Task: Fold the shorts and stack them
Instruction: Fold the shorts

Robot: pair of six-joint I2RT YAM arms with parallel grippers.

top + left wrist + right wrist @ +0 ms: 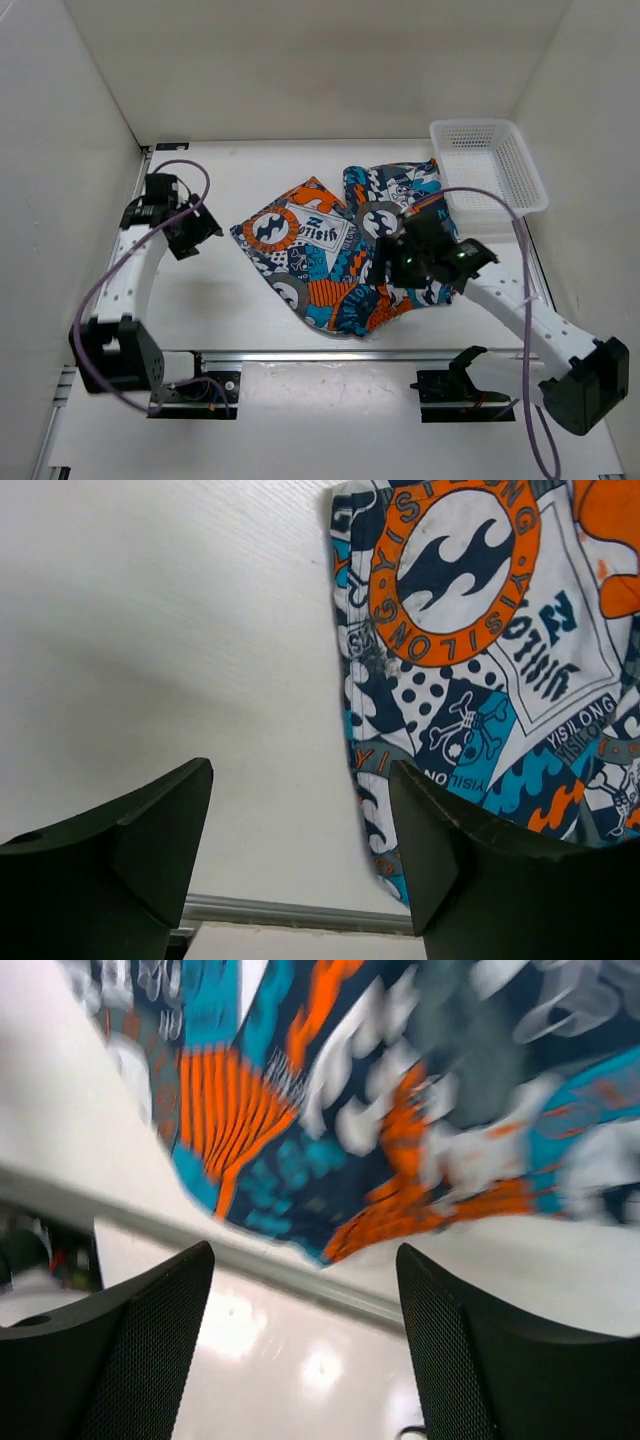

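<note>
Two pincers are held open, with nothing gripped by either. Nearest, the right pincer (pixel 303 1260) is poised over the near right part of the shorts (pixel 320 250), close to the rail (pixel 300 355); its own view is blurred. The left pincer (pixel 300 780) is poised over bare table (pixel 250 170) just beside the left edge of the shorts, and no cloth is touched by it. The shorts are laid rumpled across the middle of the table, flatter on the left and bunched on the right, and no clean fold can be made out. Farthest, a white basket (pixel 475 125) is set at the right, just beside the far corner of the cloth. Folding is judged to be in hand, between grips. For the next move, the bunched side would need smoothing and two edges would need to be pinched together.
</note>
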